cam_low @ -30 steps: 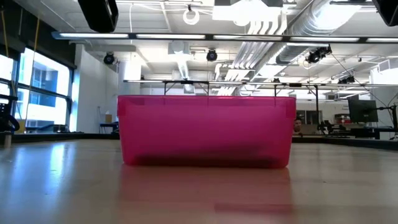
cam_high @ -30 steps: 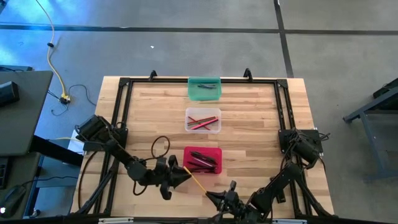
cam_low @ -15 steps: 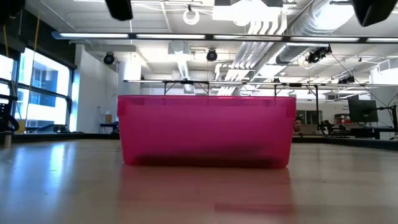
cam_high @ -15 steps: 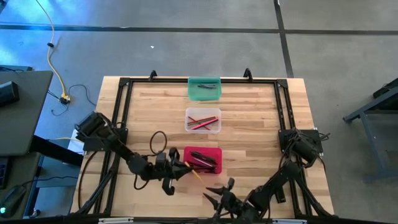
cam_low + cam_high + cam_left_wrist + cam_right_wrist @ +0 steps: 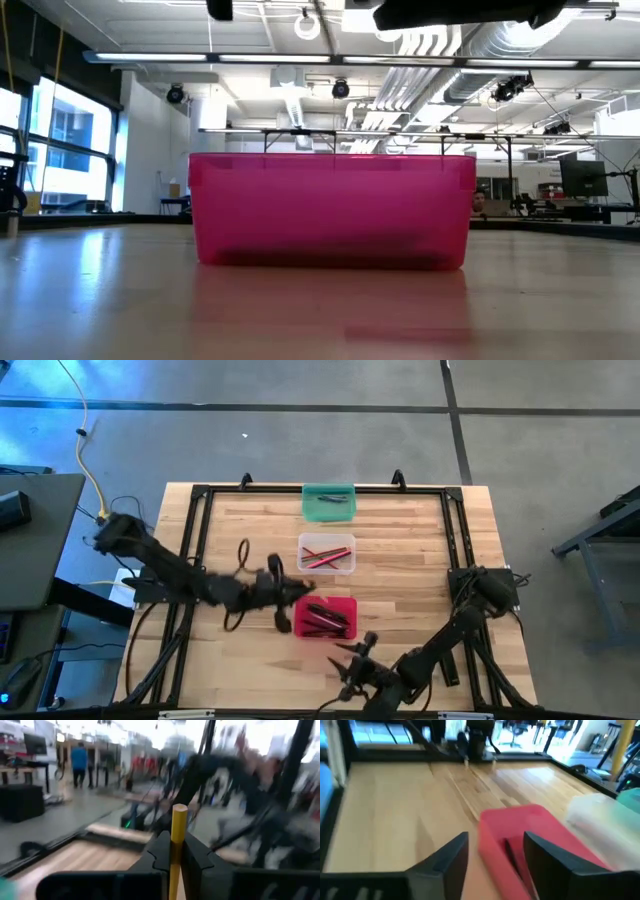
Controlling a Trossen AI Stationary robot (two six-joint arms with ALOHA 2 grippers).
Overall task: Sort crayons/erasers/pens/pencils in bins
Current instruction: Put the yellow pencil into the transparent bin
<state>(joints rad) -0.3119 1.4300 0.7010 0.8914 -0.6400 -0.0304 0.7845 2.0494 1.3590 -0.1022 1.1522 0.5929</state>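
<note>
The left pincer [image 5: 292, 598] is clamped on a yellow pencil [image 5: 176, 851], just left of the red bin [image 5: 325, 618] on the wooden surface [image 5: 400, 570]. The right pincer [image 5: 345, 670] stands wide apart and empty, near that bin's front edge

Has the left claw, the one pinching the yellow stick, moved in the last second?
Yes. In the high view the left gripper has moved up the picture, from below the red bin's near-left corner to beside its far-left corner, shut on the yellow pencil.

Two dark jointed arms, each ending in a black two-fingered pincer [image 5: 492, 862].
</note>
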